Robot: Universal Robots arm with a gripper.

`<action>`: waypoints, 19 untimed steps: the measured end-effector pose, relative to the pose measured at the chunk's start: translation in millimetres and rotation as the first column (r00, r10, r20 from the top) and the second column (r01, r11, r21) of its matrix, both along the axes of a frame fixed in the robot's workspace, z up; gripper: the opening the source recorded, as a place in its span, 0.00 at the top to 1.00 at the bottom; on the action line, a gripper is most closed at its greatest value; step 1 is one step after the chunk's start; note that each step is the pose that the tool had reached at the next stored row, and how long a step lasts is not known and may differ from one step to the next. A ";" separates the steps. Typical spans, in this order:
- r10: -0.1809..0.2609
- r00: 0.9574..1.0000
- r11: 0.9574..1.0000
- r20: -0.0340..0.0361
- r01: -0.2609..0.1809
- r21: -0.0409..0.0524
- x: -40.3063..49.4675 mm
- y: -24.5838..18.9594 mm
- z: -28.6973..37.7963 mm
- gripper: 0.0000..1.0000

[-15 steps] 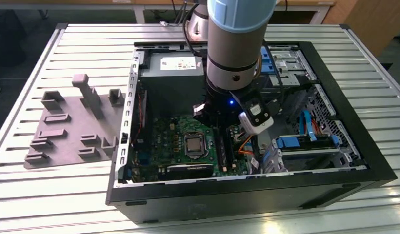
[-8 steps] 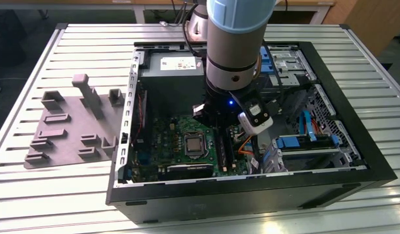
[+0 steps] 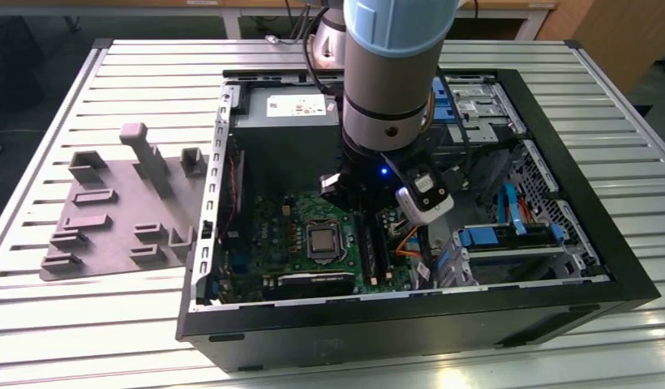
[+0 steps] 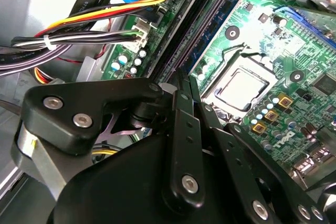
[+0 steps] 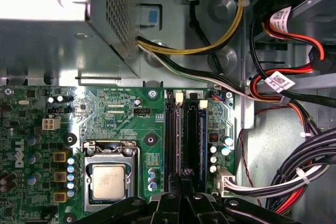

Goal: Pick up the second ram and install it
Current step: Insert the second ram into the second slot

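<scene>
Open PC case [image 3: 592, 267] on slatted table [image 3: 116, 73]; arm down inside it, over green motherboard [image 3: 278, 235].

Gripper [image 4: 184, 77] low above memory slots [image 5: 184, 135], beside CPU socket [image 5: 109, 179].

Fingers [image 4: 182, 114] look pressed together, edge-on over slot line. Second ram: cannot pick it out for certain; a board seems seated in one slot, gripper directly over it.

Judgement: seating stage. Press straight down, even along stick, clear of cable bundle [image 5: 310, 166].
</scene>
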State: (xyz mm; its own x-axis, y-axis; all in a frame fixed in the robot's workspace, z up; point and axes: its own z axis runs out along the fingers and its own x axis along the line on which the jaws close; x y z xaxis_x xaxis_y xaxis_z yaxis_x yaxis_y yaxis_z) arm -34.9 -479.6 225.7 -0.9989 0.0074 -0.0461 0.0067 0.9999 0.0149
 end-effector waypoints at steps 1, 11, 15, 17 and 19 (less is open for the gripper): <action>0.000 1.000 1.000 0.000 0.000 0.000 0.0 0.0 -0.1 0.88; 0.004 1.000 1.000 0.000 -0.004 0.000 -0.2 -0.3 -0.7 0.88; 0.004 1.000 1.000 0.000 -0.004 0.000 -0.2 -0.3 -0.6 0.88; 0.005 1.000 1.000 0.000 -0.005 0.000 -0.2 -0.3 -0.6 0.88; 0.006 1.000 1.000 0.000 -0.006 0.000 -0.2 -0.3 -0.6 0.88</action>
State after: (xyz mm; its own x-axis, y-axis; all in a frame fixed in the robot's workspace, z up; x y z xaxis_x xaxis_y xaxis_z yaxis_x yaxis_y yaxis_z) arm -35.1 -479.9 225.1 -0.9989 0.0016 -0.0461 0.0009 0.9999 0.0149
